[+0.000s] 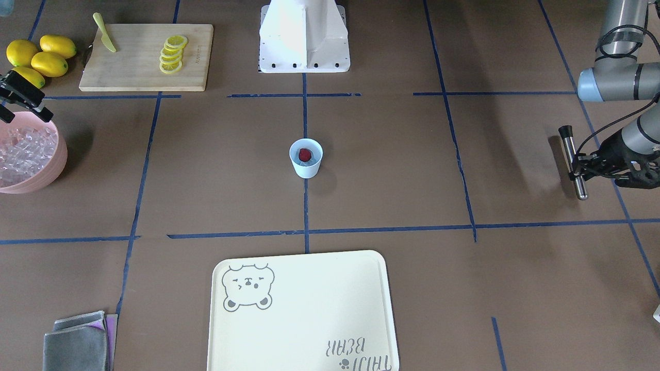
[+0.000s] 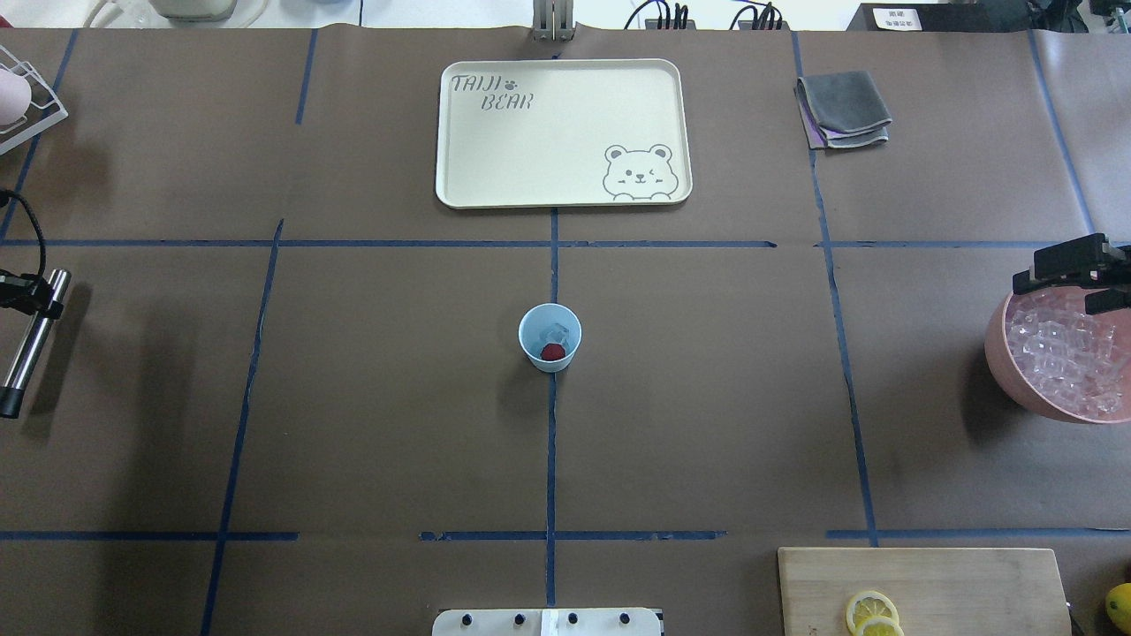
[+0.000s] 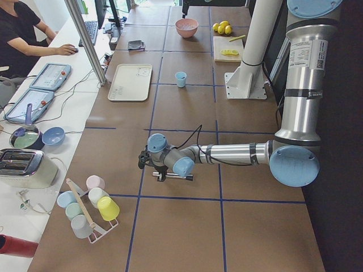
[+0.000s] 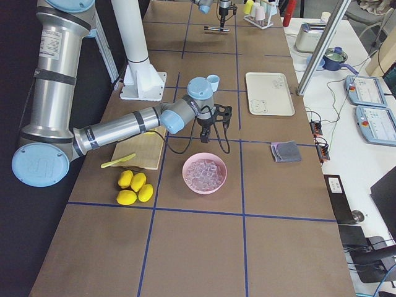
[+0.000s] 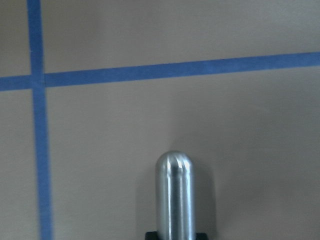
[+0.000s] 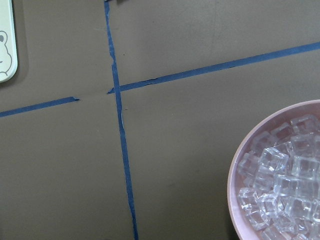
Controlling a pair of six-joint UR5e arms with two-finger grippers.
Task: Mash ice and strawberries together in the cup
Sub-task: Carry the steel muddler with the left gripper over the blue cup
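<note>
Centre of the surface, the cup (image 1: 306, 166) stands upright on a blue tape line, with the strawberry (image 1: 304, 154) and some ice (image 2: 556, 332) inside. Both arms are well apart from it. My left claw (image 1: 576, 167) is pinching a steel rod (image 1: 570, 147) near its rounded end, out at the left edge of the surface. My right claw (image 2: 1074, 281) looks spread and empty, and hangs over the far rim of the pink bowl (image 2: 1000, 358), which is heaped with more ice.

I judge the cup light and thin-walled. It is likely to skid or tip under a downward push, and to buckle if squeezed hard. I would steady it with the right claw across the wall just below the rim, closing gently.

The ice is hard and slick, so I expect cubes to slide aside from the rod or jump out. The berry is soft and should give at once. The rod is stiff but smooth, so it may slip through the claw under load.
</note>
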